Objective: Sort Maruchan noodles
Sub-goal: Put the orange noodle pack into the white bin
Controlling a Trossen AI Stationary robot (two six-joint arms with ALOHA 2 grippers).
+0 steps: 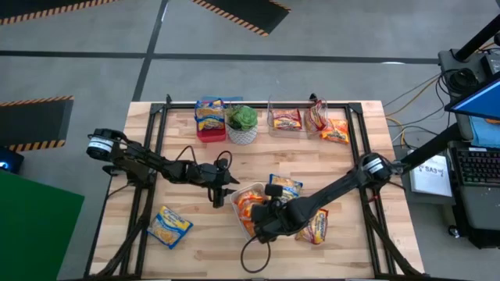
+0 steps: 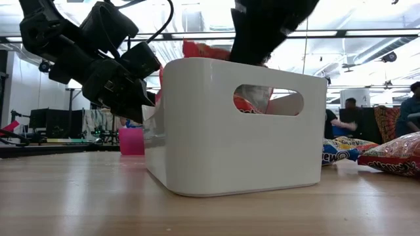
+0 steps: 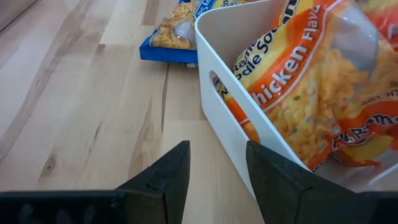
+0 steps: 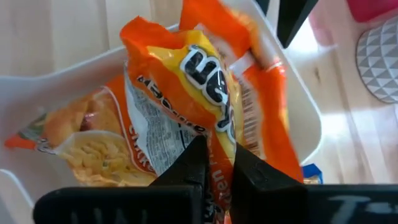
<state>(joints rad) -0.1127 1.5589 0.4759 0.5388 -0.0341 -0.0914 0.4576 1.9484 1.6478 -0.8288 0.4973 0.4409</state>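
A white bin (image 1: 237, 204) stands at the table's middle with orange-edged Maruchan noodle packets (image 3: 311, 81) inside. My right gripper (image 4: 217, 149) hangs above the bin, shut on another orange packet (image 4: 199, 81). That packet pokes up over the bin's rim in the low view (image 2: 203, 49). My left gripper (image 3: 217, 171) is open, low beside the bin's left wall (image 3: 217, 62). Blue-edged packets lie flat on the table at the near left (image 1: 170, 226) and just beyond the bin (image 1: 285, 185), and a red-edged one (image 1: 316, 226) lies to the bin's right. My right gripper pinches a crumpled part of the orange packet (image 4: 208, 134) between its two fingers, slanting down from the table's right. The packet is bent and tilted, partly inside the bin and over the packet lying there (image 4: 93, 149). Whether my left gripper's finger (image 3: 273, 180) touches the bin's wall cannot be told.
Along the far edge stand a red bin with a blue packet (image 1: 209, 117), a green potted plant (image 1: 242, 123), a clear bin with a red packet (image 1: 287, 119) and more packets (image 1: 332, 127). Bare wood lies at the near left and near right.
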